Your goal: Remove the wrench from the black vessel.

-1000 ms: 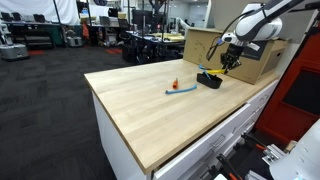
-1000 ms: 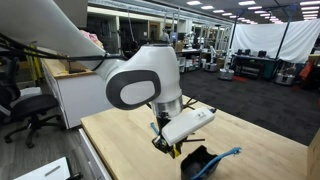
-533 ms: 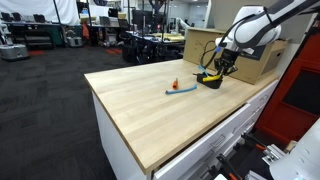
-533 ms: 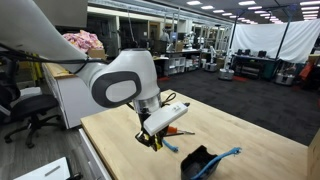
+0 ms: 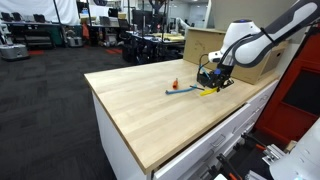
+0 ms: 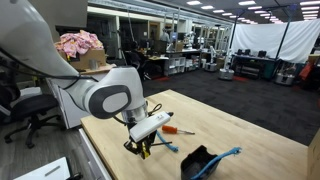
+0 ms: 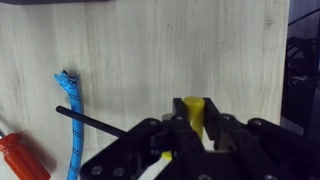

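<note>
In an exterior view, my hand (image 5: 212, 84) is low over the far end of the wooden counter (image 5: 140, 105), in front of the cardboard box (image 5: 198, 45). It is clamped on the yellow wrench (image 5: 207, 91), which pokes out just above the wood. The blue rope (image 5: 182, 91) lies just beside it, with a small red-orange object (image 5: 174, 84) near that. I cannot make out the black vessel here behind my hand.

In an exterior view from the opposite side, my hand (image 6: 141, 149) grips the wrench (image 6: 144, 153) close over the counter (image 6: 230, 130). The black vessel (image 6: 200, 164) sits apart from it near the counter's edge, and the wrench is outside it.

In the wrist view, my fingers (image 7: 222, 128) are closed on the wrench (image 7: 194, 108), whose yellow tip stands out between them. The blue rope (image 7: 75, 135) lies on the counter (image 7: 150, 50) off to one side, crossed by a thin black rod (image 7: 95, 122).
</note>
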You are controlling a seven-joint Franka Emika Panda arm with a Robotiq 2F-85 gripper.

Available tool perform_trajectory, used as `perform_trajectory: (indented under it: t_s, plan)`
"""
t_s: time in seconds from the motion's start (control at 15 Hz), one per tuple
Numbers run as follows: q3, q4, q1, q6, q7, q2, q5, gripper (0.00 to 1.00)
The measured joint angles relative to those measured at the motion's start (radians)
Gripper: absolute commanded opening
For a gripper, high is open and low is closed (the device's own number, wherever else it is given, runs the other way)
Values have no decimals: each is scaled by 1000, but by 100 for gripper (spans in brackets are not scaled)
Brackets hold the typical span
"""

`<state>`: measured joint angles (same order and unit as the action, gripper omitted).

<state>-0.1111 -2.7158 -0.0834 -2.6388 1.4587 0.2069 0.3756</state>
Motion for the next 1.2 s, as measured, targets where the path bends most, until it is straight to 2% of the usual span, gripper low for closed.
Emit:
perform_trajectory:
  t_s: [0.13,0.27,0.73,0.87,1.0,1.2]
  plan:
    - [10,-2,0,-31,-81,-25,59,6]
    - [18,-2,0,-52,-146,-40,108,47]
    - [27,-1,0,-56,-228,-72,174,96]
    - [26,1,0,-53,-229,-75,173,100]
    - [22,6,0,-41,-226,-72,158,100]
    - [16,21,0,31,-192,-48,94,100]
